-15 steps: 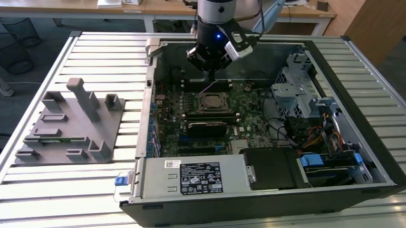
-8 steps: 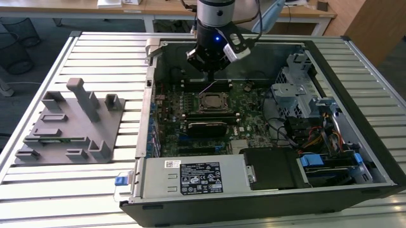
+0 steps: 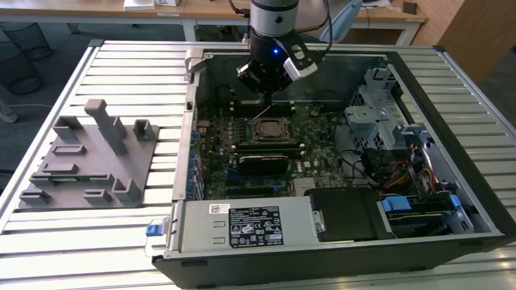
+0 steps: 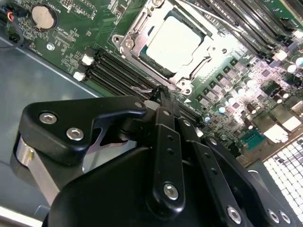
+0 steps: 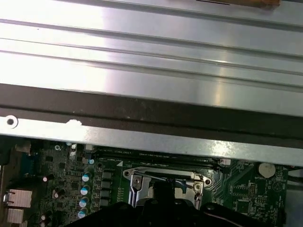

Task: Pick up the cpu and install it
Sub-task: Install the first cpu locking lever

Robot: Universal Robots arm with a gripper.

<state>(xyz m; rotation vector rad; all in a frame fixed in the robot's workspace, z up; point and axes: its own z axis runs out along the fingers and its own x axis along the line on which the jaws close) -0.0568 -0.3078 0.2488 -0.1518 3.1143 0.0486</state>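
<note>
The cpu point(image 3: 269, 129) is a silvery square lying flat inside the metal-framed socket on the motherboard of the open computer case point(image 3: 339, 241). In the second wrist view the cpu point(image 4: 174, 41) sits within the socket frame point(image 4: 130, 40), with nothing on top of it. My gripper point(image 3: 264, 101) hangs over the board just behind the socket, a short way above it. In the second wrist view the gripper point(image 4: 163, 93) has its black fingers drawn together with nothing between them. In the first wrist view the gripper point(image 5: 163, 188) hides the middle of the socket frame point(image 5: 137, 182).
A grey holder block point(image 3: 89, 160) with upright posts stands on the slatted table at the exterior view's left. Inside the case are memory slots point(image 4: 113, 71), a power supply point(image 3: 246, 226), a metal drive cage point(image 3: 379, 115) and bundled cables point(image 3: 387, 175). The case wall point(image 5: 151, 111) rises behind the board.
</note>
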